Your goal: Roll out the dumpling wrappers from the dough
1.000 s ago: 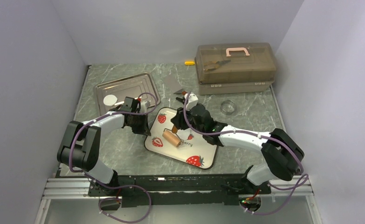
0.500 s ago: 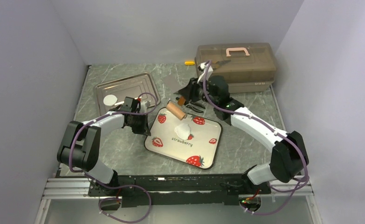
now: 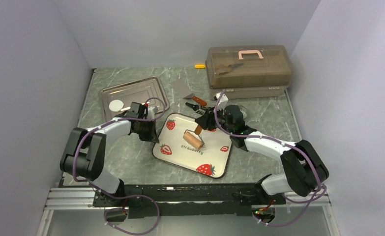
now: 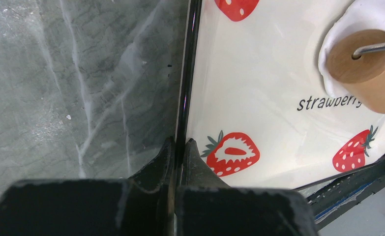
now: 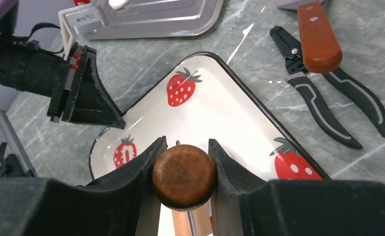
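Observation:
A flattened white patch of dough lies on the strawberry plate, mostly covered by the brown wooden roller. My right gripper is shut on the roller's round wooden handle, with the roller's barrel resting on the dough. At the plate's left edge, my left gripper is shut on the plate's black rim. One round white dumpling wrapper sits in the metal tray at the back left.
Black pliers and a brown-handled scraper lie just behind the plate. A brown toolbox stands at the back right, with a small yellow item to its left. Grey walls close in three sides.
The right arm carried the roller from the plate's middle out past its far edge, uncovering the dough, then brought it back down onto the dough. The left arm has not moved.

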`<state>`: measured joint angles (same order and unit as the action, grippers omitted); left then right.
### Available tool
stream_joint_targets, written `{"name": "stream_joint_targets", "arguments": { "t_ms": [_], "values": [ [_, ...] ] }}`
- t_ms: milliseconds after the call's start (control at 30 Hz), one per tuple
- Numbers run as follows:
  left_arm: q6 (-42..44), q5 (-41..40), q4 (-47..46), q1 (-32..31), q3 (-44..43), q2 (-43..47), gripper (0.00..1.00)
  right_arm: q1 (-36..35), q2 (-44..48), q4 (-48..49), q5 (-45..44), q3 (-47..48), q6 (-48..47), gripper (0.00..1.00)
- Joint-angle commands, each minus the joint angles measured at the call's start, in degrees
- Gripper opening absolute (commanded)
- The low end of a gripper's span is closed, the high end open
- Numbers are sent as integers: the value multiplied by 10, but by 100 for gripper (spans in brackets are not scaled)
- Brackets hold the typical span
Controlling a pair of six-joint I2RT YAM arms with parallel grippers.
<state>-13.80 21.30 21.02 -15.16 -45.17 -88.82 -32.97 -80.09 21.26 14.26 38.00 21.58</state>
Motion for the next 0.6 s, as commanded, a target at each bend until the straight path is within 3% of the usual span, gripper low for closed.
{"name": "stream_joint_targets", "arguments": {
  "t_ms": [0,167,367,567],
  "values": [
    [7,-40,-5,11,4,8,0,-18,-21,-29,8,-84,2,0],
    [8,-39,-5,11,5,8,0,-30,13,-84,13,-28,-18,0],
    [7,-37,-5,11,4,5,0,-30,31,-142,79,139,-47,0],
    [7,-38,-5,11,4,5,0,-18,3,-140,136,278,-28,0]
  ]
}}
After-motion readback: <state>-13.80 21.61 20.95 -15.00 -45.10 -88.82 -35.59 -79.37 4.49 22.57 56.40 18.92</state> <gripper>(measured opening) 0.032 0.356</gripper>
